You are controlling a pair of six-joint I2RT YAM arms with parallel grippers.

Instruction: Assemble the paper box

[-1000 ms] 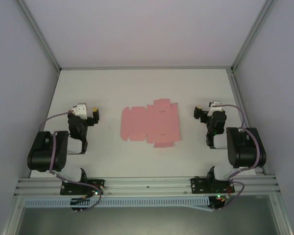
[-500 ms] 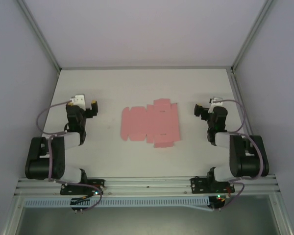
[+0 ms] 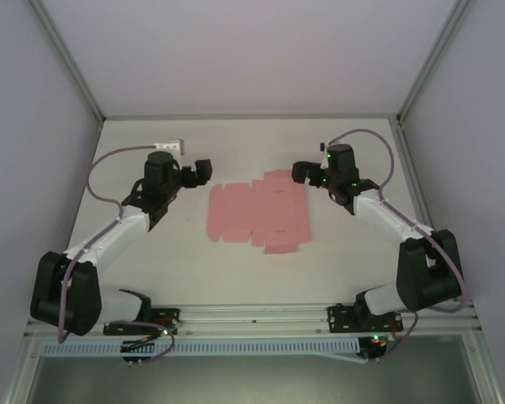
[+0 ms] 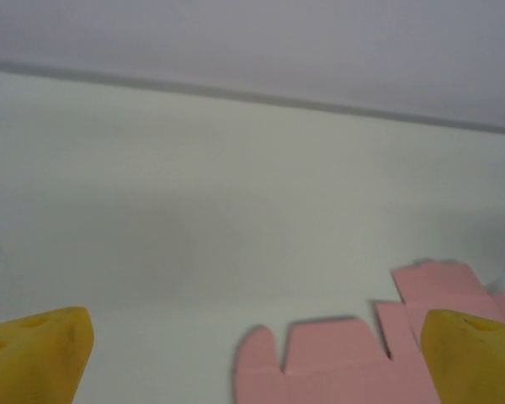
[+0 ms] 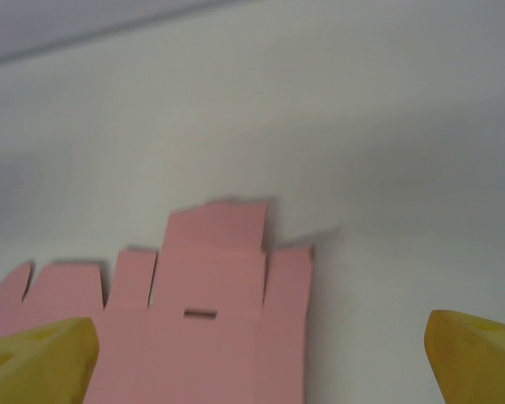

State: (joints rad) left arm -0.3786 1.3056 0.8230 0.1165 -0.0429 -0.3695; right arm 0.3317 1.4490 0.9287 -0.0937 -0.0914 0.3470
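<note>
One flat paper box [image 3: 258,212] on one table [image 3: 236,143]; left gripper [image 3: 200,171] and right gripper [image 3: 301,171] flanking it, both spread wide, empty

1. The left arm [image 3: 109,240] is stretched forward from its base, elbow kept low at the near left, forearm slanted up and in toward the middle.
2. The left gripper [image 3: 204,171] is pointed to the right, jaws spread wide and empty between the yellow fingertips [image 4: 35,353].
3. The right arm [image 3: 396,223] is pretty much mirrored, forearm slanted in toward the middle.
4. The right gripper [image 3: 301,172] is pointed left, jaws also wide apart and empty.
5. Both grippers are faced toward each other, well apart.
</note>
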